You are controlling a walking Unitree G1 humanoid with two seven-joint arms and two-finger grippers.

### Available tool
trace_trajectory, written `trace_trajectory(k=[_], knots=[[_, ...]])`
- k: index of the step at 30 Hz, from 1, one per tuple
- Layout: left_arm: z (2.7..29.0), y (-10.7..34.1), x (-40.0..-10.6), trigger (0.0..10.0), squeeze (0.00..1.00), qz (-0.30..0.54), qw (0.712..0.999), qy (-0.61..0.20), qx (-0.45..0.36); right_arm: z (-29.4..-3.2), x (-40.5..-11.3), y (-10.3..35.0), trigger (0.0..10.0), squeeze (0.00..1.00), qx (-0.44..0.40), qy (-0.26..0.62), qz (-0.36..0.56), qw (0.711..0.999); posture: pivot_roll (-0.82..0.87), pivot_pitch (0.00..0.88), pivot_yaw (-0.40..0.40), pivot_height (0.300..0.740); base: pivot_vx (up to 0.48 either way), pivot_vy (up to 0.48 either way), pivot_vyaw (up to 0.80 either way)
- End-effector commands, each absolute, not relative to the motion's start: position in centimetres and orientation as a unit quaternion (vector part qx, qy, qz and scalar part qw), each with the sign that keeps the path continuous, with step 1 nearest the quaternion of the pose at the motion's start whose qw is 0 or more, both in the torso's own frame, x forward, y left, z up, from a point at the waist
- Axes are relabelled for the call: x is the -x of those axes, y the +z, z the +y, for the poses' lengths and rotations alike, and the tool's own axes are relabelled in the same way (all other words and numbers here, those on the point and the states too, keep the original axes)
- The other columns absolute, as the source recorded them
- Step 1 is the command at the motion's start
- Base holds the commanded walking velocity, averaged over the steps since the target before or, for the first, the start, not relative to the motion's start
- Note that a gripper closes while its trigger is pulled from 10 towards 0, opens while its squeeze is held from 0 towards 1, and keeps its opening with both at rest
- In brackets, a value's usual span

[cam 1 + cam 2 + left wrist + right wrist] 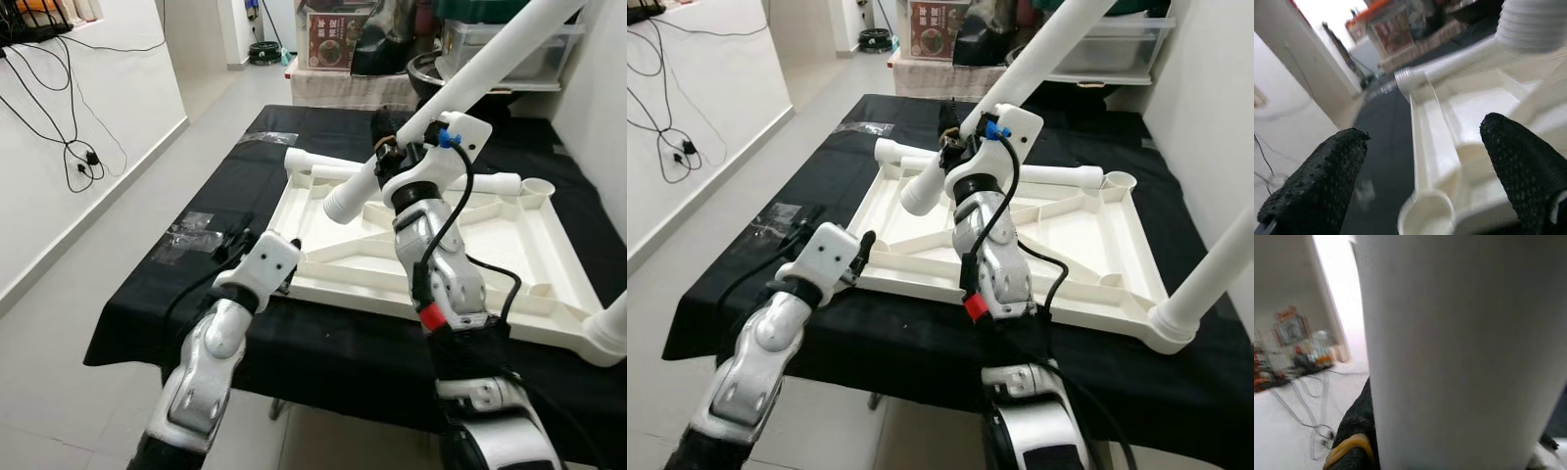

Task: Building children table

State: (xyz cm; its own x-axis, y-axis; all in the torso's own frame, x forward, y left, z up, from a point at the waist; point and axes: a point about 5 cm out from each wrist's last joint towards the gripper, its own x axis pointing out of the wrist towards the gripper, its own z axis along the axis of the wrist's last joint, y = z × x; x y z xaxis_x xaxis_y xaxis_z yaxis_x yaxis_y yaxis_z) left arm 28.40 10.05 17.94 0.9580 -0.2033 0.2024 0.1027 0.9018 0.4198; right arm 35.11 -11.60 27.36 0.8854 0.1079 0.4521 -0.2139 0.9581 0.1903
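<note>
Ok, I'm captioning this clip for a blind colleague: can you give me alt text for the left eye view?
The right gripper holds a long white table leg slanted above an upturned white tabletop lying on a black-covered table. The left gripper, fingers open, sits at the tabletop's near left corner; another leg stands in the near right corner.

A home: tiled hallway floor (211, 93), storage bins (529, 49), wall cables (59, 108).

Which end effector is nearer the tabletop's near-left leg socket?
Left. The left end effector is open right at the socket on the tabletop. The right end effector is up over the middle, shut on a leg.
</note>
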Motion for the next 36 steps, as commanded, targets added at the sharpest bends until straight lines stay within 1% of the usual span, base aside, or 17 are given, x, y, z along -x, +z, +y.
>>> trace_trajectory(k=[1, 2, 4, 5, 6, 8, 10, 15, 21, 29, 36], knots=[[10.5, 17.8, -27.8, 10.0, 0.00, -0.114, 0.973, -0.073, -0.185, -11.3, -34.7, 27.3, 10.0, 0.00, -0.094, 0.094, -0.232, 0.963, 0.05, 0.016, -0.003, 0.740, 0.000, 0.000, 0.00], [10.3, 17.2, -26.9, 10.0, 0.00, -0.105, 0.979, -0.084, -0.154, -11.6, -34.3, 26.5, 10.0, 0.00, -0.070, 0.092, -0.225, 0.967, 0.04, 0.020, -0.004, 0.740, 0.000, 0.000, 0.00], [10.3, 17.2, -26.9, 10.0, 0.00, -0.105, 0.979, -0.084, -0.154, -11.6, -34.3, 26.5, 10.0, 0.00, -0.070, 0.092, -0.225, 0.967, 0.04, 0.020, -0.004, 0.740, 0.000, 0.000, 0.00], [10.1, 16.7, -26.1, 10.0, 0.00, -0.098, 0.981, -0.092, -0.139, -11.9, -34.0, 25.8, 10.0, 0.00, -0.059, 0.089, -0.216, 0.971, 0.04, 0.020, -0.005, 0.740, 0.000, 0.000, 0.00], [10.1, 16.7, -26.1, 10.0, 0.00, -0.098, 0.981, -0.092, -0.139, -11.9, -34.0, 25.8, 10.0, 0.00, -0.059, 0.089, -0.216, 0.971, 0.04, 0.020, -0.005, 0.740, 0.000, 0.000, 0.00], [10.0, 15.5, -25.0, 10.0, 0.00, -0.074, 0.985, -0.103, -0.114, -12.4, -33.6, 24.8, 10.0, 0.00, -0.054, 0.075, -0.198, 0.976, 0.04, 0.021, -0.005, 0.740, 0.000, 0.000, 0.00], [10.1, 15.2, -24.7, 10.0, 0.00, -0.066, 0.987, -0.100, -0.104, -12.5, -33.4, 24.5, 10.0, 0.00, -0.053, 0.070, -0.193, 0.977, 0.04, 0.020, -0.008, 0.740, 0.000, 0.000, 0.00], [10.3, 15.3, -24.4, 10.0, 0.00, -0.063, 0.990, -0.088, -0.089, -12.7, -32.9, 23.3, 10.0, 0.00, -0.037, 0.074, -0.176, 0.981, 0.04, 0.021, -0.011, 0.740, 0.000, 0.000, 0.00], [10.5, 15.7, -24.3, 10.0, 0.00, -0.064, 0.993, -0.078, -0.069, -12.7, -32.2, 22.4, 10.0, 0.00, -0.017, 0.079, -0.162, 0.983, 0.03, 0.022, -0.010, 0.740, 0.000, 0.000, -0.80], [10.5, 16.3, -24.4, 10.0, 0.00, -0.074, 0.992, -0.079, -0.066, -12.6, -32.0, 22.5, 10.0, 0.00, -0.019, 0.082, -0.163, 0.983, 0.03, 0.023, -0.011, 0.740, 0.000, 0.000, 0.00], [10.7, 16.3, -24.5, 10.0, 0.00, -0.070, 0.992, -0.075, -0.070, -12.5, -32.0, 22.8, 10.0, 0.00, -0.025, 0.085, -0.164, 0.982, 0.03, 0.019, -0.015, 0.740, 0.000, 0.445, 0.00]])
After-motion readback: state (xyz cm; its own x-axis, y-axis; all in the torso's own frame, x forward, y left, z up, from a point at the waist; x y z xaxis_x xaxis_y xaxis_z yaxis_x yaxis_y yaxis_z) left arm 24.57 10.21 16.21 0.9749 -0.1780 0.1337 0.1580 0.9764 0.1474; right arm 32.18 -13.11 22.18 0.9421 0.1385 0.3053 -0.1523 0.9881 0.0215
